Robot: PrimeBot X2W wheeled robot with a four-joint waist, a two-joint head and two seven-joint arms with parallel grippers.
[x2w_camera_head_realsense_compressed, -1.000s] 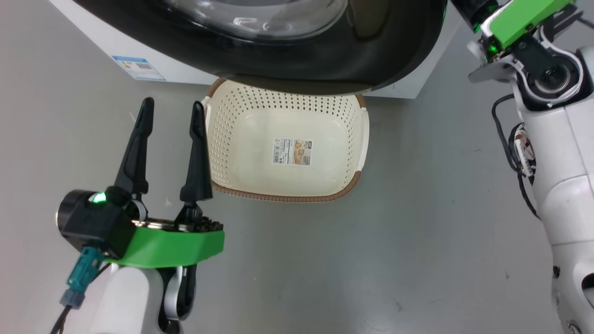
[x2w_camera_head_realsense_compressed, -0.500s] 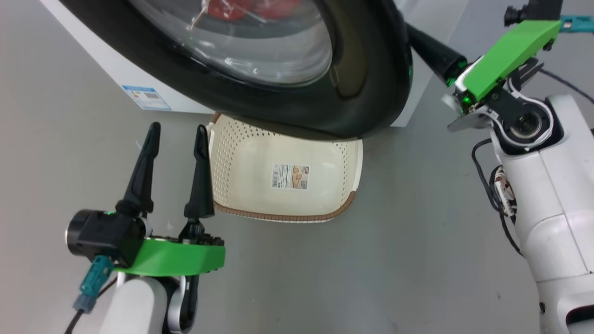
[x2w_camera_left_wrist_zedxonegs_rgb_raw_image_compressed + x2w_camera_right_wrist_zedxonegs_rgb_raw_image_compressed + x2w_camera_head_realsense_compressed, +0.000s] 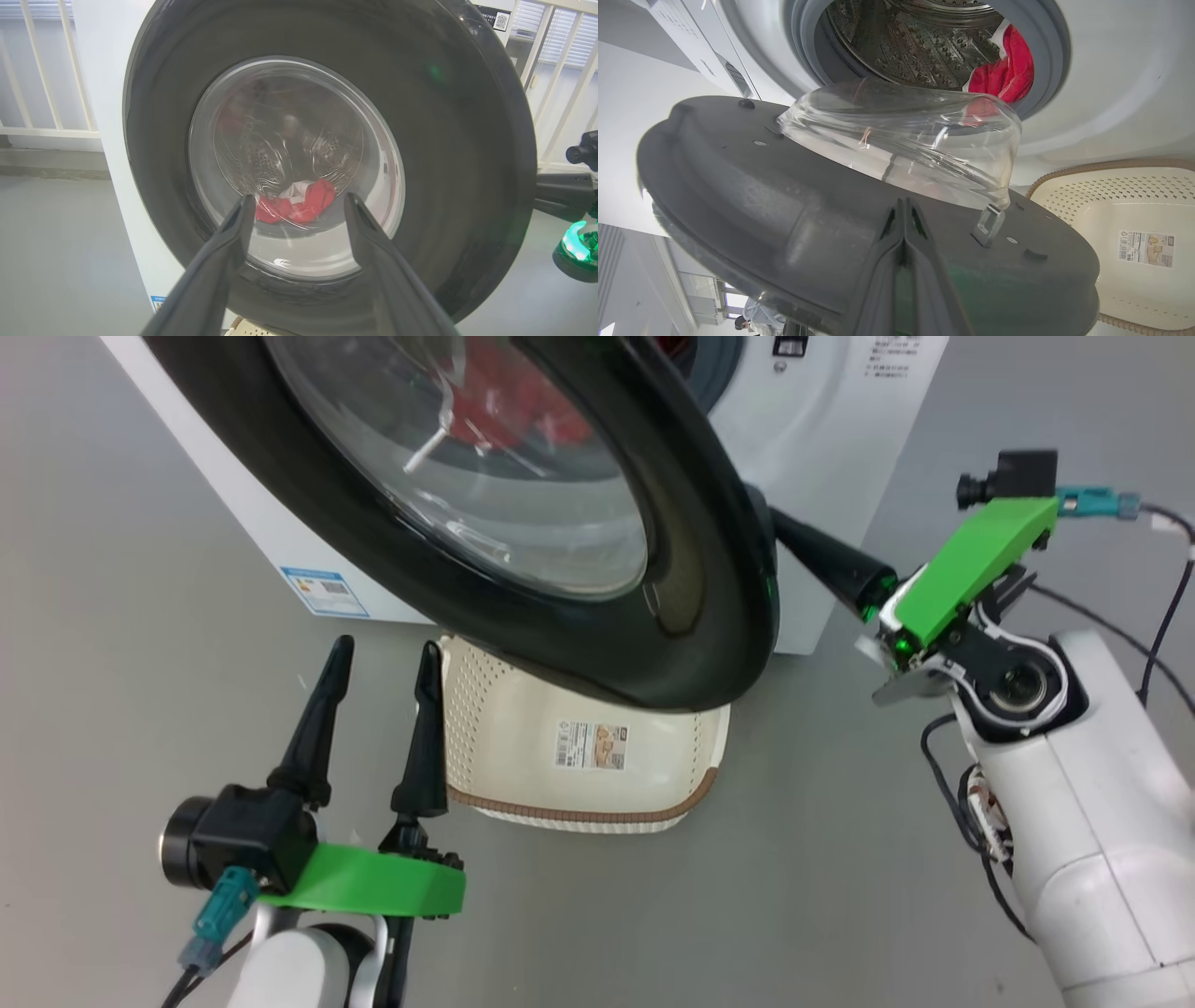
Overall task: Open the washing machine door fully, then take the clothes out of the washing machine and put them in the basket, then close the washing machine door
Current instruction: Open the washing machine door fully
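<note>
The washing machine door (image 3: 691, 607) stands partly open, its black ring and glass bowl swung out over the basket (image 3: 705, 747). My right gripper (image 3: 780, 527) is shut, its fingertips (image 3: 904, 205) pressed together against the door's grey inner face (image 3: 784, 224) near its free edge. Red clothes (image 3: 1004, 70) with white trim lie in the steel drum (image 3: 915, 42) of the washing machine (image 3: 822, 392). The same clothes (image 3: 299, 207) show through the glass. My left gripper (image 3: 385, 651) is open and holds nothing, low on the left beside the basket's left wall.
The basket sits on the grey floor (image 3: 794, 896) right in front of the washer, half under the door. A blue label (image 3: 325, 591) marks the washer's lower left. White railings (image 3: 46, 93) stand behind the machine.
The head camera has tilted up, shifting the whole picture. The door has swung further out from the washer, and my shut right gripper has come in behind its free edge. The left gripper stays open.
</note>
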